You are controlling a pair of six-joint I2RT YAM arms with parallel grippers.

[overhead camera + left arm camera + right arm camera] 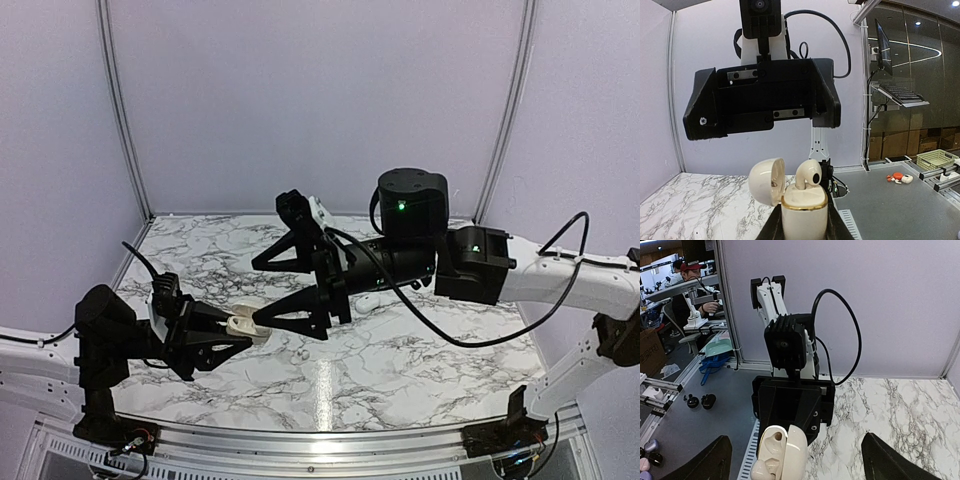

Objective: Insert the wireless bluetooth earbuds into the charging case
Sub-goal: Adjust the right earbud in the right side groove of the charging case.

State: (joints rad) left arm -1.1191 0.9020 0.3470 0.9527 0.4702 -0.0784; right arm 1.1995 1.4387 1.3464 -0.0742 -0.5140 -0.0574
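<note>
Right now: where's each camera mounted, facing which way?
Top external: above and behind the bases, looking down at the marble table; left arm and right arm show.
Left wrist: looks along the left fingers, past the charging case they hold, at the right fingers head-on.
Right wrist: looks between the spread right fingers back at the left arm.
Shared: both wrist views show the open case, from opposite sides.

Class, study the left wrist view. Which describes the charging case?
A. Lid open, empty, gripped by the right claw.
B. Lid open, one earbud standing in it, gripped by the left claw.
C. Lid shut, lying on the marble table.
B: the charging case is held in the left claw, its lid swung open, with an earbud sticking up out of it.
</note>
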